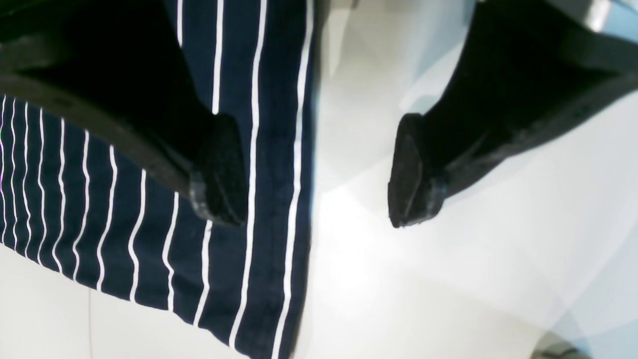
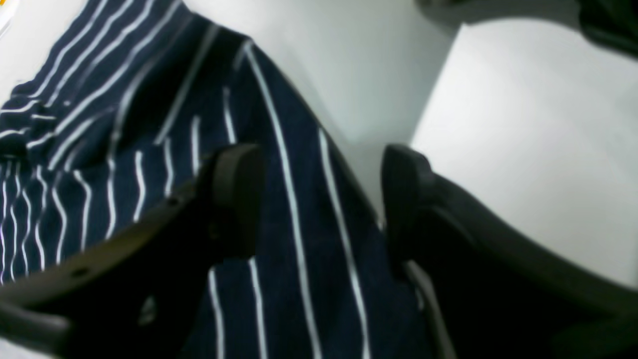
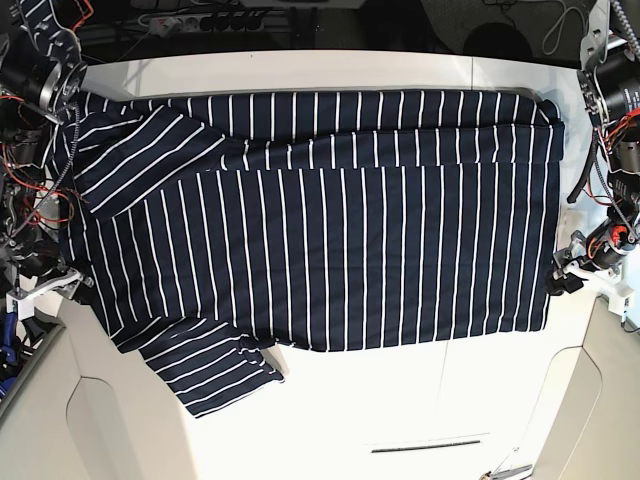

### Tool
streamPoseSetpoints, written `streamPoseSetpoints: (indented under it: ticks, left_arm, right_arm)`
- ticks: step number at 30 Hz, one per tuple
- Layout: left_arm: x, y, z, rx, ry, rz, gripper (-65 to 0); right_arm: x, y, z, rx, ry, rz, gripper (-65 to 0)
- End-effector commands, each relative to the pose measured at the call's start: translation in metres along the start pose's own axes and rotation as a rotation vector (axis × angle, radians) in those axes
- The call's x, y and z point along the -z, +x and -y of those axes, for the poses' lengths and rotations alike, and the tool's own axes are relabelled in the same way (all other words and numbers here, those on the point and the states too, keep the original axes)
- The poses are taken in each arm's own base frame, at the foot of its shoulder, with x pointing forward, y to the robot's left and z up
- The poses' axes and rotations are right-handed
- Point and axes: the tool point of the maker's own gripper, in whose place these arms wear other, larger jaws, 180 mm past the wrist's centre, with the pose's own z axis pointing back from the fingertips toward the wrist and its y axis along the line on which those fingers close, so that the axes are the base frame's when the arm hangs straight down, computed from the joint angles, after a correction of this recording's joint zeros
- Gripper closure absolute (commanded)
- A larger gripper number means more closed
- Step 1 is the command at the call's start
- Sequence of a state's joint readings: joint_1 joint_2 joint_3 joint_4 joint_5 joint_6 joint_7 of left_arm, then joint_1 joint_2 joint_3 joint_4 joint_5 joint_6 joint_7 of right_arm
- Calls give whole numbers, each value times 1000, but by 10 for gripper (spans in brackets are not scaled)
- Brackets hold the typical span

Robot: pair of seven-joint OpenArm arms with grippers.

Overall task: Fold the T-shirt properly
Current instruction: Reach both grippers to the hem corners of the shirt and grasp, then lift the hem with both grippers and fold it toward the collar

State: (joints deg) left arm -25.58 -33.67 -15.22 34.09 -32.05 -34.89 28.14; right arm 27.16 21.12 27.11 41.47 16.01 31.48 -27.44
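Shirt: the T-shirt (image 3: 330,240), dark navy with thin white stripes, lies spread flat across the white table (image 3: 400,420), covering most of its width. One sleeve (image 3: 215,370) sticks out toward the near edge, and the far strip looks folded over along the top.

Left gripper: the left gripper (image 1: 316,172) hangs with its jaws spread wide and nothing between them. One finger (image 1: 222,172) is over the shirt's straight edge, the other over bare table.

Right gripper: the right gripper (image 2: 321,199) is also released, jaws apart, straddling a striped edge of the shirt without pinching it.

Table: glossy white, bare beside the cloth.
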Motion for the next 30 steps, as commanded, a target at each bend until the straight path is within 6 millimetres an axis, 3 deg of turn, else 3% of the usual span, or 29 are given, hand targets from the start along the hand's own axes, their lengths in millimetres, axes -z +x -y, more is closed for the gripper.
streamPoseSetpoints:
  ticks: [1, 10, 17, 30]
  left_arm:
    - [-5, 20, -1, 0, -6, 34, -473]
    - [6, 7, 31, -19, -111, 16, -473]
    - [11, 1, 40, -26, -127, 10, -473]
    - [16, 1, 50, -33, -145, 13, -473]
  right_arm:
    - [-4, 29, 3, -8, -2, 76, -371]
    - [4, 6, 14, -21, -38, 51, -371]
    - [8, -12, 15, 8, -35, 17, -371]
    - [20, -4, -17, -75, 41, -5, -371]
